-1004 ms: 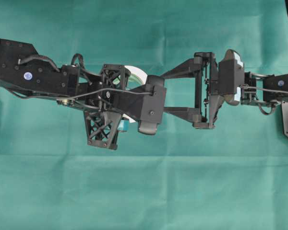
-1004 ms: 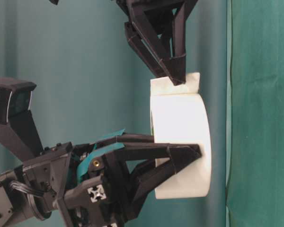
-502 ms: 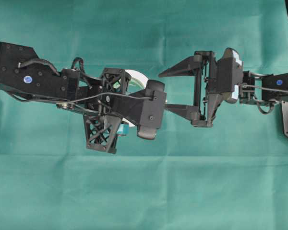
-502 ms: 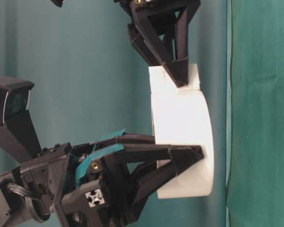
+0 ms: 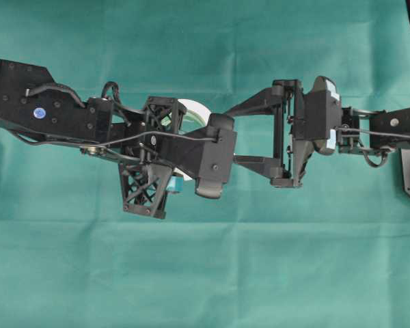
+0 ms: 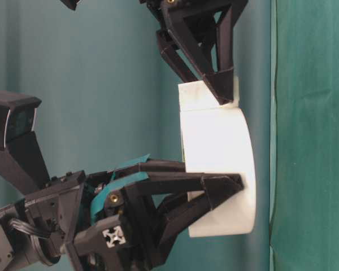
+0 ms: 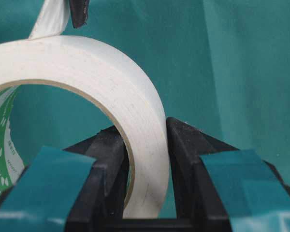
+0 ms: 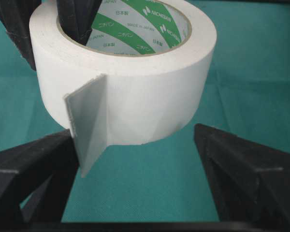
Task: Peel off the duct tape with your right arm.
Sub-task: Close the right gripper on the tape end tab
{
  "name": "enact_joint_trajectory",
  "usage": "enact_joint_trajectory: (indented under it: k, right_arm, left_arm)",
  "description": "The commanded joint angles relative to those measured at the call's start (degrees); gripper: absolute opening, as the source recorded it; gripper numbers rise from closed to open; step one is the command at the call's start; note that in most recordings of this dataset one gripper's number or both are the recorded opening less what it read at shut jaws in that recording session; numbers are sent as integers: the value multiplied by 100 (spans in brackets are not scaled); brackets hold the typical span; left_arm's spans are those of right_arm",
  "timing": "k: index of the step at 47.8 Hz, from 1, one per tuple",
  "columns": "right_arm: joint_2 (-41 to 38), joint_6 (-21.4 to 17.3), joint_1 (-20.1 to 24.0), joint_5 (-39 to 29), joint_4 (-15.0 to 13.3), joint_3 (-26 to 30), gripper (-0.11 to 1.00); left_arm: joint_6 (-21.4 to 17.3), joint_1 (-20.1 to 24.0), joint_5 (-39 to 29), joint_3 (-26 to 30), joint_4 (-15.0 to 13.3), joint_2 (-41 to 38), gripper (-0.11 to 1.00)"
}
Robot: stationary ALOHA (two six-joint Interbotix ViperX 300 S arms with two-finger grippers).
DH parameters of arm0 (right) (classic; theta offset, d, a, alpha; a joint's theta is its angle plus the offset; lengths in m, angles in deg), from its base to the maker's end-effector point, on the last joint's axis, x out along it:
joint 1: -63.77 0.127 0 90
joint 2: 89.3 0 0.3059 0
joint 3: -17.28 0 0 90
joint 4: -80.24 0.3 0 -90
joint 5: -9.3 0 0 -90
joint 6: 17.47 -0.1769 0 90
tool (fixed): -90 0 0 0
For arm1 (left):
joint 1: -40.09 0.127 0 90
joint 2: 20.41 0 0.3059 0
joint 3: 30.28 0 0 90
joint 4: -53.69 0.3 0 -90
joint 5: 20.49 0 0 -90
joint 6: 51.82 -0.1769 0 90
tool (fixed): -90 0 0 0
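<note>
**A:** Tape first: where is the duct tape [image 8: 135,82]?

**B:** Held off the green cloth [image 5: 205,273] near the middle of the scene, by the left gripper [image 7: 145,159]. Its two teal-padded fingers [image 7: 111,159] are clamped on the roll's wall, one inside the core and one outside, so the roll likely won't turn or slide when pulled.

**A:** And the loose strip end [image 8: 89,123]?

**B:** It stands out from the roll's side, facing the right arm [image 5: 389,130]. That seems to be the point of the hold: the flap is offered to the other hand.

**A:** Is the right gripper [image 8: 135,193] on it?

**B:** Not gripping. Its fingers stand apart, one either side of the flap; the left one in the wrist view is just beside it, the other well clear. From table level a tip [image 6: 223,90] appears to lie against the flap. My guess: closing on it comes next.
</note>
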Motion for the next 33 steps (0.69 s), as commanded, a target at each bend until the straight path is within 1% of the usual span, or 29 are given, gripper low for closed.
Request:
enact_joint_trajectory:
  k: [1,4,7,9,13,16,33]
  right_arm:
    - [53,0,18,62,-9,132,54]
    - [53,0,18,62,-9,141,35]
    - [53,0,18,62,-18,141,20]
    - [53,0,26,62,-18,141,12]
    - [53,0,18,62,-9,132,4]
    - [53,0,18,62,-9,132,3]
    - [53,9,123,70,-9,141,3]
  left_arm:
    - [-9,0,35,62,9,149,21]
    - [-9,0,35,53,9,149,21]
    - [-9,0,35,44,9,149,21]
    - [-9,0,35,35,9,149,21]
    - [-9,0,26,44,9,149,21]
    - [-9,0,35,35,9,149,21]
    - [-9,44,35,26,9,149,21]
